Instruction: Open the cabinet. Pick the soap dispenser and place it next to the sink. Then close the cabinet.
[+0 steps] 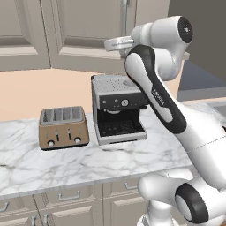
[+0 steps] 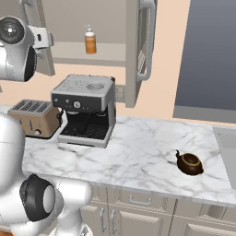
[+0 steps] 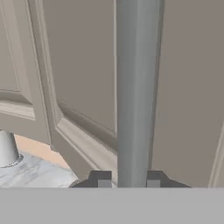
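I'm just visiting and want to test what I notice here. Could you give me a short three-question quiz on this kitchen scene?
1. True or false: the gripper is shut on the cabinet's handle.
2. Where is the soap dispenser? A) by the sink B) on the cabinet shelf C) on the toaster
3. Fill in: the small brown teapot sits on the marble ____.

Key: 1 true; 2 B; 3 counter

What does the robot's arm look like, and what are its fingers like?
The arm is glossy white and rounded, with dark grey bands at its joints and tiny lettering on one band. A round dark cap sits on its top joint. The gripper has two small dark fingertips with grey pads.
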You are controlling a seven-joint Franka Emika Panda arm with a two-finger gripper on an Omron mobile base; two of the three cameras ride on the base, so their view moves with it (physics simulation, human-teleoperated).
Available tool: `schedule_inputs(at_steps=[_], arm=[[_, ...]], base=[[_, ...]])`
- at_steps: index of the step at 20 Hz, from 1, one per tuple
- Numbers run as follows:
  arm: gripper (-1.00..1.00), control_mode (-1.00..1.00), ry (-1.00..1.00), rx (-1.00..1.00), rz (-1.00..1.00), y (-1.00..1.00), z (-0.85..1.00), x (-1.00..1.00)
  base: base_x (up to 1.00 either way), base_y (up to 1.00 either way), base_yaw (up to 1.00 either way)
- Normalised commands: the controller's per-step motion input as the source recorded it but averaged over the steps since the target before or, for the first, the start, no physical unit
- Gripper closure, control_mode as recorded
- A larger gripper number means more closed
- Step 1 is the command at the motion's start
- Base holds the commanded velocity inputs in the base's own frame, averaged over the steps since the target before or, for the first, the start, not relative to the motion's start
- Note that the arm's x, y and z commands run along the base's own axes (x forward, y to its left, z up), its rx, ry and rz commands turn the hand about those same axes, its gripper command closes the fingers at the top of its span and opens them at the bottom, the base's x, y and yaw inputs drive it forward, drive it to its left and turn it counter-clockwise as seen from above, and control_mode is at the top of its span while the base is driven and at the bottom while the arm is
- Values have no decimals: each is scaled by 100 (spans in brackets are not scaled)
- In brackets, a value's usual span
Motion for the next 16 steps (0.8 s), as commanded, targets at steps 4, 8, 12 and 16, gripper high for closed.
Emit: schedule_inputs(at_steps=[4, 8, 12, 16], arm=[[100, -100, 0, -3, 5, 87, 13, -85], [100, -100, 0, -7, 4, 100, 8, -77], [100, -100, 0, -9, 3, 100, 8, -71], [100, -100, 0, -9, 2, 100, 5, -60]], base=[[0, 0, 0], [0, 0, 0], [0, 0, 0], [0, 0, 0]])
